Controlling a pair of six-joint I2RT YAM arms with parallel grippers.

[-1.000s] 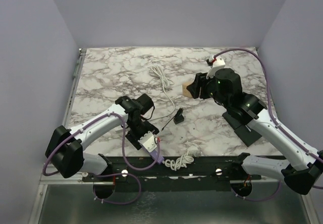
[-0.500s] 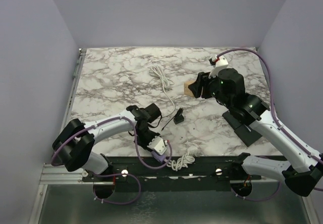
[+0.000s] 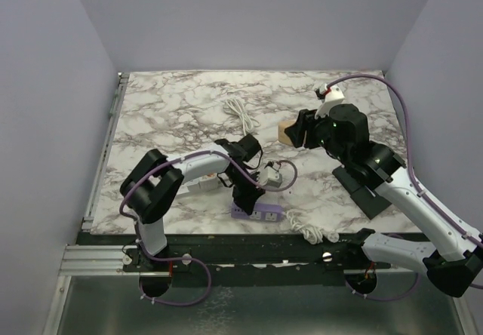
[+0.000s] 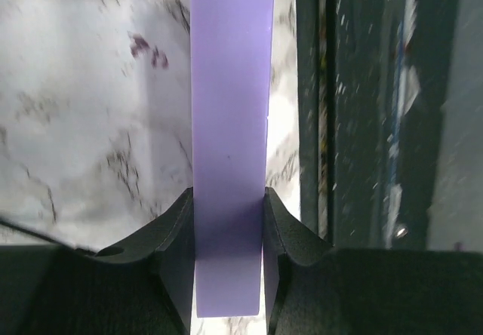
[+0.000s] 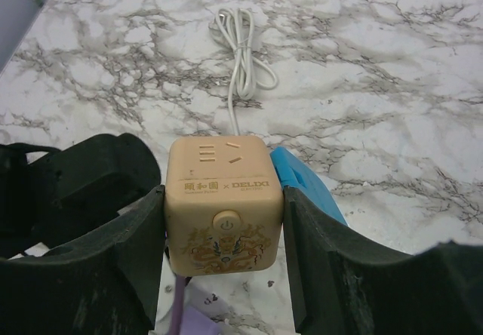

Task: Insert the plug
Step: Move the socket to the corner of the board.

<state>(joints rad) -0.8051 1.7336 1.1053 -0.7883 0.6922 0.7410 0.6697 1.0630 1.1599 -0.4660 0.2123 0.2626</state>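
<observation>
Listing from the left: left gripper (image 4: 228, 210), clamped across the narrow width of the purple power strip (image 3: 259, 213), fingers pressed against both long sides. The strip is still being moved, held tilted just over the marble table (image 3: 166, 101) near its front edge. The grip is judged to be for turning it and setting it down in a new place.

White coiled cord (image 3: 308, 234), lying loose just right of the strip, at the front edge.

White cable (image 3: 241, 115), bundled farther back, touched by neither arm.

Beige cube socket (image 5: 224, 199), gripped on two opposite faces by the right gripper (image 5: 223, 222) at right centre, apparently off the table and well apart from the strip, button face turned to the wrist camera. Its prongs are seen in no view. It is taken to be the plug-in part, held clear until alignment.

Black base plate (image 3: 364, 190), lying under the right arm.
</observation>
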